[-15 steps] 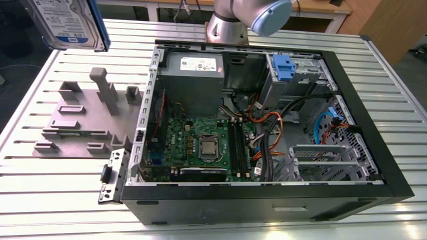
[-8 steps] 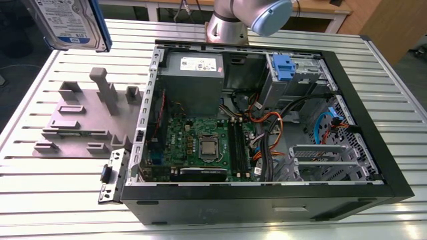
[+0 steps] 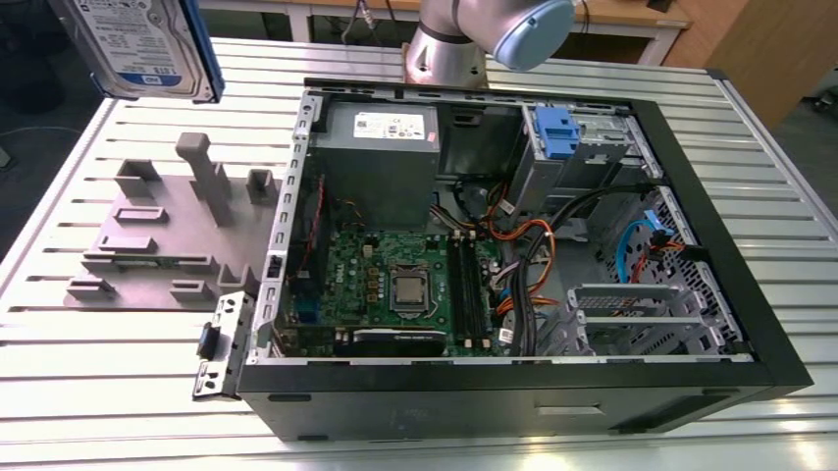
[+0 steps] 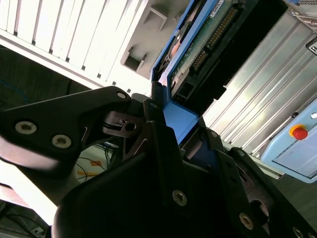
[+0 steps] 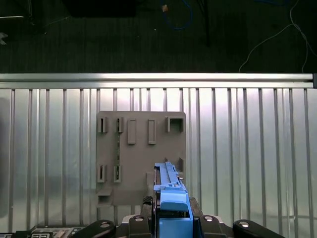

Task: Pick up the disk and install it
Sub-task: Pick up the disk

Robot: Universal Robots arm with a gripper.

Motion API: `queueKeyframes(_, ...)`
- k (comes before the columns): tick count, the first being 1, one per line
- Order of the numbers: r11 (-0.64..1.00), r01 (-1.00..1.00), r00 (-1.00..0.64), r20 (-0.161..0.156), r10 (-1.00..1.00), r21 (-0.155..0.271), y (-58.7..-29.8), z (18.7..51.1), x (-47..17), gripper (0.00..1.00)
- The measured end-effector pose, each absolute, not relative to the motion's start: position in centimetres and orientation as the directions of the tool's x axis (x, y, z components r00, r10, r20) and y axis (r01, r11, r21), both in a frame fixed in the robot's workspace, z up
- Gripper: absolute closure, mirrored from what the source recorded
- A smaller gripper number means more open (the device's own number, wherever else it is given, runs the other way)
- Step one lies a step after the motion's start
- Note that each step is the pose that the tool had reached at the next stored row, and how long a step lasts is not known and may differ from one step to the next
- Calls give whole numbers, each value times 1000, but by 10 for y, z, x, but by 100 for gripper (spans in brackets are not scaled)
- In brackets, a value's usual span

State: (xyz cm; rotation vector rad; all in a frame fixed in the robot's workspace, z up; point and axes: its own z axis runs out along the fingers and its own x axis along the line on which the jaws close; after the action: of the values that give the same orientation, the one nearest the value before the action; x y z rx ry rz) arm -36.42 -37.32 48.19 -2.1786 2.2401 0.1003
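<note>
The disk (image 3: 141,41), silver with a white-and-blue label and a blue carrier bracket, hangs high in the air at the exterior view's upper left, above the slatted table. In the first wrist view the disk (image 5: 170,191) shows edge-on over the grey fixture plate (image 5: 141,153). My gripper (image 5: 173,220) is shut on the disk's blue bracket end. In the second wrist view the black fingers (image 4: 157,124) clamp the blue tab, and the disk's (image 4: 200,47) circuit-board side and connector face the camera.
The open computer case (image 3: 713,255) lies on its side at the exterior view's right, with a motherboard (image 3: 392,285), a grey power supply box (image 3: 380,147) and another blue-tabbed drive (image 3: 556,132) in its bay. The grey fixture plate (image 3: 157,231) has upright posts. The arm's base (image 3: 452,49) stands behind the case.
</note>
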Motion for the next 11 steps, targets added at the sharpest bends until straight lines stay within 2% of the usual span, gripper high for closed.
queueKeyframes(11,27,-999,-29,-56,-998,35,-374,482,-357,64)
